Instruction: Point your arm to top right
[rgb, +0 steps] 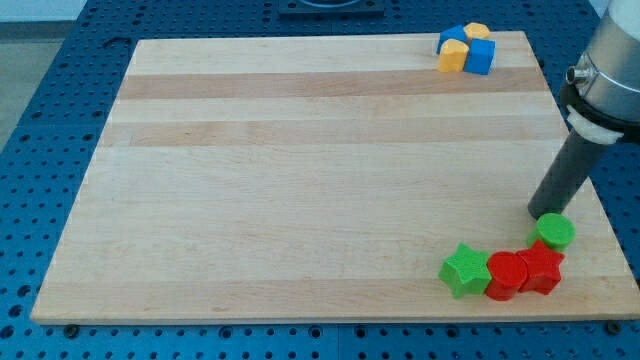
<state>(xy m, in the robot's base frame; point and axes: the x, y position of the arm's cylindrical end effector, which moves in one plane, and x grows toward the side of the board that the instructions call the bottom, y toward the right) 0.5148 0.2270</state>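
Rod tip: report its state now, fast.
My tip: no gripper, holds nothing; it sits just above the green cylinder near the board's bottom right, far from the top-right cluster.

my tip (537, 211) at end of dark rod, touching desk (300, 170) near the view's right edge, lower half. rod tilts up toward the view's right. tip just above green round block (554, 232).

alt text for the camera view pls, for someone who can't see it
My tip rests on a wooden board near the view's right edge, just above a green round block that sits with a green star block and two red blocks at bottom right. Two blue and two yellow blocks cluster at top right.
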